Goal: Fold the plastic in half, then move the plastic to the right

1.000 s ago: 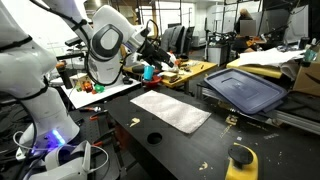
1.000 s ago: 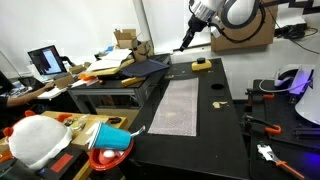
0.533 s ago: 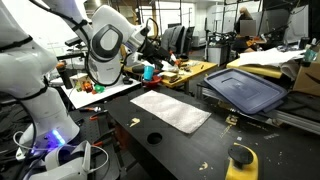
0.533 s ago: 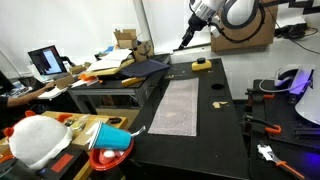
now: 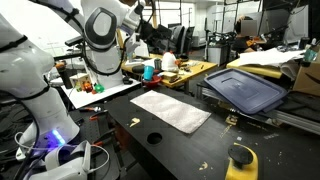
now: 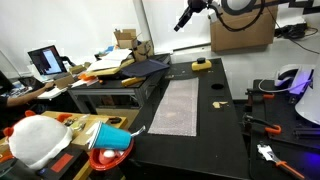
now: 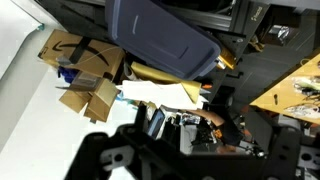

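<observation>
The plastic is a clear, whitish rectangular sheet lying flat and unfolded on the black table in both exterior views (image 5: 170, 109) (image 6: 178, 106). My gripper (image 5: 150, 28) (image 6: 183, 20) hangs high in the air above the table, well away from the sheet and touching nothing. In the wrist view the gripper (image 7: 188, 112) shows as dark, blurred fingers with a gap between them and nothing held. That view looks out at clutter, and the plastic is out of view there.
A dark blue bin lid (image 5: 245, 88) (image 6: 140, 68) (image 7: 165, 40) lies beside the table on a cluttered bench. A yellow block (image 5: 242, 158) (image 6: 202, 65) and a small black disc (image 5: 154, 137) (image 6: 217, 103) sit on the table. A red bowl (image 6: 110, 152) stands nearby.
The arm has lifted; my gripper has moved upward and farther from the table. The plastic has not moved.
</observation>
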{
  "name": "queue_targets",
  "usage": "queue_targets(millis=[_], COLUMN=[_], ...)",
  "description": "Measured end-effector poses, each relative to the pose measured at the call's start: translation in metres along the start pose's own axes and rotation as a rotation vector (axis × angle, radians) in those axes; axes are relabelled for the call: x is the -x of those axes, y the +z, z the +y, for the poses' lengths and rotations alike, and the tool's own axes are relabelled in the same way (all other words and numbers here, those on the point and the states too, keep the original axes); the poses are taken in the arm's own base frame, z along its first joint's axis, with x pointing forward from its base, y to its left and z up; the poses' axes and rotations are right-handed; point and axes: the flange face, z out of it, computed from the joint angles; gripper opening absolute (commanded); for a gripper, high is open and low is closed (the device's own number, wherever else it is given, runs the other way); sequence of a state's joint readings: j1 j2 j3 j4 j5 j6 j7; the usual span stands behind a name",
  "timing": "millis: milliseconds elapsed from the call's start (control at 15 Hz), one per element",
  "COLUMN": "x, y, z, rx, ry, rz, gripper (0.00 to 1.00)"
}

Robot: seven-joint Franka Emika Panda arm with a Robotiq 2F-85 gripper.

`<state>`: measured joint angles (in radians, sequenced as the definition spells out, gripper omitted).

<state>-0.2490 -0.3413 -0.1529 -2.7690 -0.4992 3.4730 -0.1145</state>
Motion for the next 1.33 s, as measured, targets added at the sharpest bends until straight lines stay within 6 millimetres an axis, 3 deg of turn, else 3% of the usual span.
queue_targets(millis=[200,400,1333], x=[-0.018,-0.024,-0.022], y=[-0.032,-0.062,-0.054], z=[0.023,0.05,0.042], rx=[0.037,0.071,0.057], ry=[0.004,0.01,0.001], rz=[0.094,0.166,0.144], gripper=[1.0,1.0,1.0])
